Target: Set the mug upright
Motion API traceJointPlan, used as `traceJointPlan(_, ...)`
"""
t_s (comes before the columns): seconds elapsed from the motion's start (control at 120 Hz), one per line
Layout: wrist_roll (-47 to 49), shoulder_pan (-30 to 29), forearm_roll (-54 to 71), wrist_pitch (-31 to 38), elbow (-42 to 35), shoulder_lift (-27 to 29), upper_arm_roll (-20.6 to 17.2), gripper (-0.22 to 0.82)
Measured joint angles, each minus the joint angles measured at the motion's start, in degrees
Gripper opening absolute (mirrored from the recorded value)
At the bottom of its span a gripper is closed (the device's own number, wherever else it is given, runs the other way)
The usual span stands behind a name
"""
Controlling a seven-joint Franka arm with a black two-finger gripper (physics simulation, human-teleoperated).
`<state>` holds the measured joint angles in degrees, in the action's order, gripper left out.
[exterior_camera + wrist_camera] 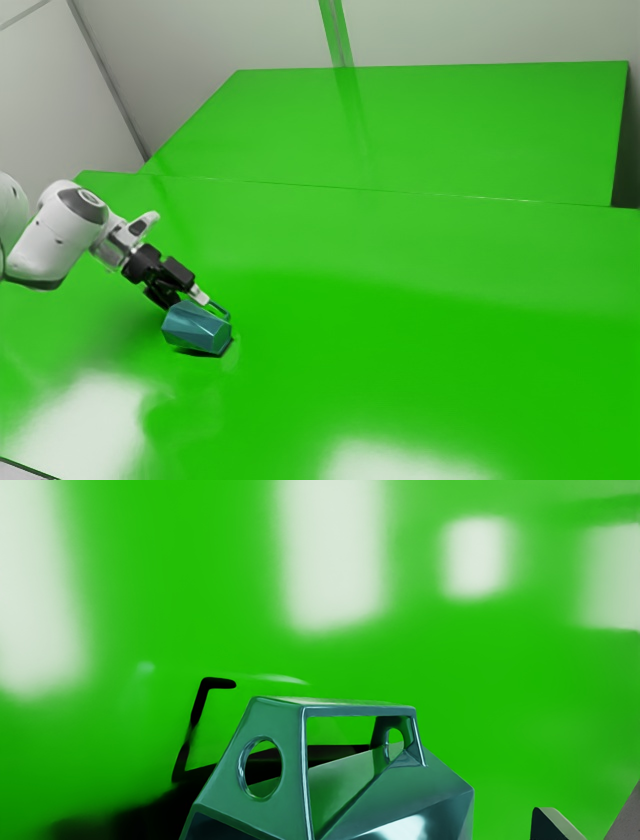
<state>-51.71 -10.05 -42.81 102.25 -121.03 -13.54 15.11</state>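
A teal, faceted mug [197,330] lies on its side on a glossy green surface [400,330], its angular handle [350,706] uppermost. The black claw [187,301], spread apart, slants down right beside it, toward the exterior view's left.

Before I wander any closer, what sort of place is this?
Probably a simulated robot test room, since everything looks computer-rendered: plain pale walls, a glossy green table, and a robot arm reaching toward a teal mug lying on its side.
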Motion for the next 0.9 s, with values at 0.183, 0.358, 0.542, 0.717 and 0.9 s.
traceJointPlan(0.183, -1.0, -0.2, -1.3, -0.8, -0.2, 0.0, 0.3, 0.08)
traceJointPlan(0.358, -1.8, 0.3, -2.3, -1.7, -0.1, 0.6, 0.7, -0.07)
traceJointPlan(0.542, -2.4, 1.2, -3.2, -2.6, 0.0, 1.5, 0.7, -0.15)
traceJointPlan(0.717, -2.4, 3.2, -3.1, -2.8, 0.0, 3.3, 0.7, -0.17)
traceJointPlan(0.9, -2.0, 7.2, -0.5, -1.1, 0.2, 5.5, 0.8, -0.18)
